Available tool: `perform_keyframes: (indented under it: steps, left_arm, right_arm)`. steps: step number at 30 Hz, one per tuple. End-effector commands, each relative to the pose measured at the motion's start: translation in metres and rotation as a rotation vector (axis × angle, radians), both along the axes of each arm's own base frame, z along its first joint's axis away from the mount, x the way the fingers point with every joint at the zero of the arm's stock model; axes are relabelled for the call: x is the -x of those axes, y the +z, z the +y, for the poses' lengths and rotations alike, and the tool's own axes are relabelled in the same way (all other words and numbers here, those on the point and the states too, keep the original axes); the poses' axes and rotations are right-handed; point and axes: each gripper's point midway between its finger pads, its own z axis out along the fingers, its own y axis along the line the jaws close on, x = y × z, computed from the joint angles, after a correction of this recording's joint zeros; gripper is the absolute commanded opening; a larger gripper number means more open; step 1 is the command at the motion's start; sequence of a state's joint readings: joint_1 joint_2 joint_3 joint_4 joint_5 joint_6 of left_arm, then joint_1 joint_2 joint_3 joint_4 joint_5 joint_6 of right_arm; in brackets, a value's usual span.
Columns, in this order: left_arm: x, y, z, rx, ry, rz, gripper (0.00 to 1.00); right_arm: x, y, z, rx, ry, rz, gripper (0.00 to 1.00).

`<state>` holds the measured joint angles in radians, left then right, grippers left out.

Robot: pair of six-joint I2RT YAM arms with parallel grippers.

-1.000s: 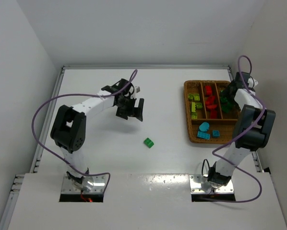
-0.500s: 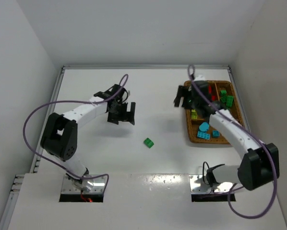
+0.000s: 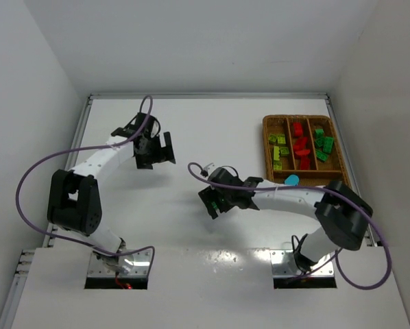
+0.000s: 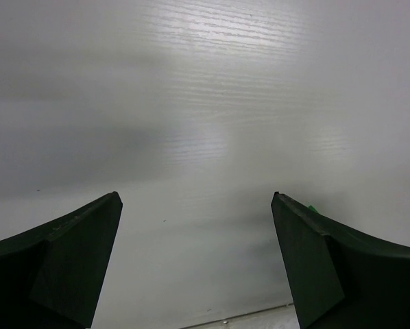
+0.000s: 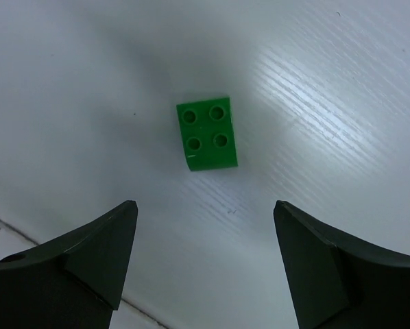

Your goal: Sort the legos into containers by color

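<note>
Right gripper [image 5: 203,212] hovers wide open and empty over a lone green brick [image 5: 206,133], well left of the wicker tray [image 3: 267,159]. Left gripper [image 4: 195,200], farther left of the tray, gapes just as wide, empty too.

Bright even light, glare streaks on the table [image 5: 315,103], soft diffuse shadows.

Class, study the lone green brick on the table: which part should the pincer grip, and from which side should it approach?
Grip the green brick across two opposite flat side walls, coming straight down from above. It lies flat, studs up, on the table. It sits slightly turned, so the open right pincer above it probably needs a small twist to square up.
</note>
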<state>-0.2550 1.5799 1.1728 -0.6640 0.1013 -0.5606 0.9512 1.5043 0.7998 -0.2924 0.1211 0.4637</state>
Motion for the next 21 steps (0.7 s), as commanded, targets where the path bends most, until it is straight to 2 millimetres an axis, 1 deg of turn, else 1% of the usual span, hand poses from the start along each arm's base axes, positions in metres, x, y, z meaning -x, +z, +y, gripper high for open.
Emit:
perform_keyframes:
  steps: [1, 2, 3, 4, 5, 6, 7, 9, 10, 12, 13, 14, 15, 16, 17, 18, 19, 21]
  left_arm:
    - [-0.001, 0.012, 0.0, 0.028, 0.007, -0.037, 0.97]
    - [-0.001, 0.012, 0.0, 0.028, 0.007, -0.037, 0.97]
    - [-0.001, 0.012, 0.0, 0.028, 0.007, -0.037, 0.97]
    - [-0.001, 0.012, 0.0, 0.028, 0.007, -0.037, 0.97]
    - [-0.002, 0.015, 0.001, 0.023, 0.012, -0.047, 0.97]
    - [0.001, 0.012, 0.002, 0.02, 0.012, -0.039, 0.97]
    - [0.001, 0.011, 0.002, 0.02, 0.012, -0.039, 0.97]
    - [-0.001, 0.011, 0.005, 0.02, 0.021, -0.039, 0.97]
    - [-0.001, 0.011, 0.005, 0.02, 0.021, -0.039, 0.97]
    - [-0.001, 0.011, 0.005, 0.02, 0.021, -0.039, 0.97]
    - [-0.001, 0.015, 0.005, 0.023, 0.021, -0.049, 0.97]
    - [-0.001, 0.015, 0.005, 0.019, 0.013, -0.051, 0.97]
    - [-0.002, 0.015, 0.009, 0.018, 0.022, -0.051, 0.97]
    - [-0.002, 0.015, 0.009, 0.018, 0.022, -0.051, 0.97]
    - [-0.002, 0.015, 0.009, 0.014, 0.014, -0.053, 0.97]
    - [-0.002, 0.015, 0.009, 0.014, 0.014, -0.053, 0.97]
    - [-0.002, 0.015, 0.009, 0.014, 0.014, -0.053, 0.97]
    - [-0.003, 0.016, 0.007, 0.026, 0.008, -0.06, 0.97]
  right_arm:
    - [-0.018, -0.004, 0.021, -0.01, 0.042, -0.04, 0.81]
    - [-0.02, -0.007, 0.025, 0.001, 0.054, -0.05, 0.81]
    - [-0.025, -0.008, 0.028, 0.002, 0.046, -0.063, 0.79]
    - [-0.026, -0.013, 0.029, 0.006, 0.046, -0.061, 0.78]
    - [-0.031, -0.019, 0.03, 0.025, 0.034, -0.07, 0.78]
    - [-0.034, -0.022, 0.031, 0.029, 0.036, -0.083, 0.76]
    - [-0.037, -0.024, 0.031, 0.038, 0.03, -0.088, 0.72]
    - [-0.042, -0.031, 0.035, 0.044, 0.032, -0.099, 0.67]
    - [-0.044, -0.03, 0.038, 0.041, 0.032, -0.101, 0.59]
    - [-0.046, -0.031, 0.04, 0.041, 0.032, -0.101, 0.47]
    - [-0.046, -0.031, 0.04, 0.041, 0.032, -0.101, 0.33]
    - [-0.051, -0.025, 0.038, 0.046, 0.014, -0.129, 0.27]
    - [-0.055, -0.022, 0.033, 0.05, -0.016, -0.133, 0.22]
    - [-0.064, -0.01, 0.024, 0.045, -0.077, -0.162, 0.19]
    - [-0.068, -0.007, 0.015, 0.052, -0.109, -0.172, 0.19]
    - [-0.076, 0.002, 0.008, 0.04, -0.148, -0.184, 0.19]
    - [-0.087, 0.011, -0.017, 0.027, -0.235, -0.182, 0.19]
    - [-0.103, 0.021, -0.054, 0.019, -0.359, -0.187, 0.18]
